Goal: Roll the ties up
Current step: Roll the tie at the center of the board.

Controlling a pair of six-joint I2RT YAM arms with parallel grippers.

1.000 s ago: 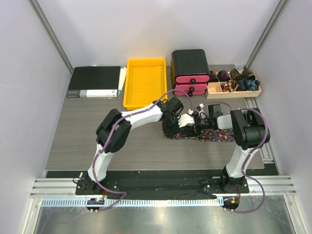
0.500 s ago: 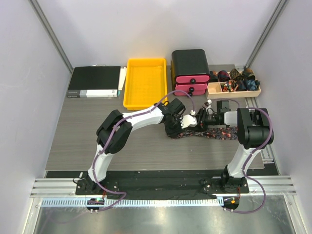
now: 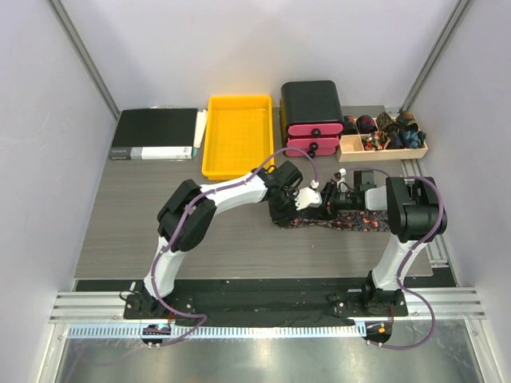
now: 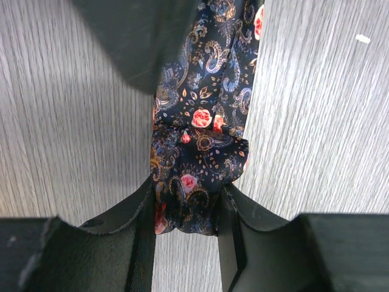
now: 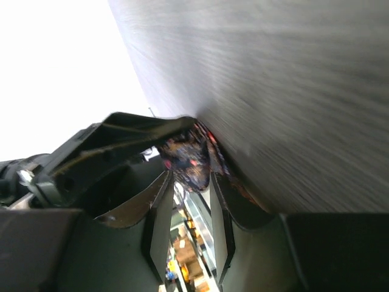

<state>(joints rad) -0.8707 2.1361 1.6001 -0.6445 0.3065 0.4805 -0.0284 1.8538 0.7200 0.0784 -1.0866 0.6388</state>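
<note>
A dark tie (image 3: 359,221) with red and pink flowers lies flat along the table right of centre. Its left end is bunched up where both grippers meet. My left gripper (image 3: 302,201) is shut on that bunched end; in the left wrist view the fabric (image 4: 203,121) fills the gap between the fingers of the gripper (image 4: 187,210). My right gripper (image 3: 326,199) faces it from the right, turned on its side. In the right wrist view the fabric (image 5: 185,161) sits between the tips of the gripper (image 5: 187,182), which are part open and do not hold it.
A yellow tray (image 3: 237,136) stands at the back. Next to it are a black box with pink drawers (image 3: 311,116) and a wooden box of rolled ties (image 3: 383,142). A black binder (image 3: 156,134) lies at the back left.
The right gripper drew back to the right, then came left again against the left gripper. The left gripper shifted slightly right, still holding the tie's end.
</note>
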